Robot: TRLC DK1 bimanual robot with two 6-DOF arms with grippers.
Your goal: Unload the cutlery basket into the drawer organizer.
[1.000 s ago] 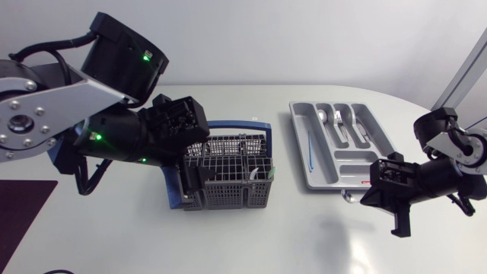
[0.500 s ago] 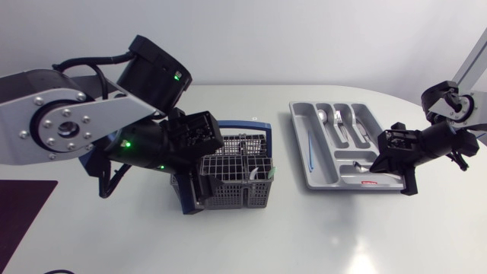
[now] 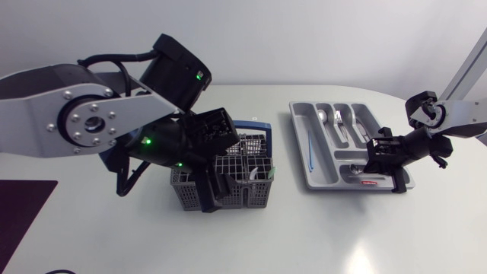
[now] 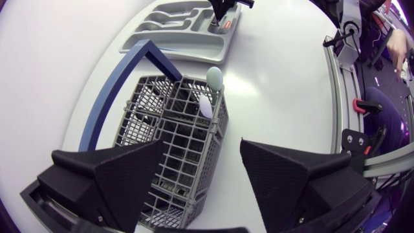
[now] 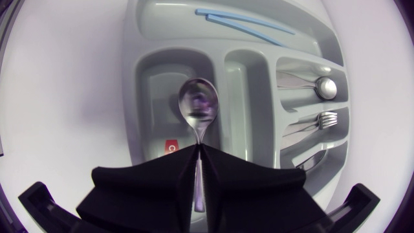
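Note:
The grey wire cutlery basket (image 3: 247, 190) with a blue handle (image 3: 257, 126) stands mid-table. My left gripper (image 3: 213, 186) hangs over its left half, open, with nothing between its fingers; in the left wrist view the basket (image 4: 174, 139) lies under the left gripper (image 4: 200, 178), and a pale spoon (image 4: 211, 81) stands in a far cell. The grey drawer organizer (image 3: 300, 144) lies to the right. My right gripper (image 3: 378, 161) is shut on a metal spoon (image 5: 198, 105), holding it over the organizer's (image 5: 145, 84) short near compartment.
Other organizer compartments hold light-blue sticks (image 5: 249, 31), spoons (image 5: 321, 87) and forks (image 5: 320, 120). A dark mat (image 3: 19, 209) lies at the table's left edge. The right gripper (image 4: 223, 10) shows beyond the basket, at the organizer (image 4: 174, 35).
My right arm has carried the spoon from the table's front right down over the organizer. My left arm has swung right and down over the basket, its gripper still open.

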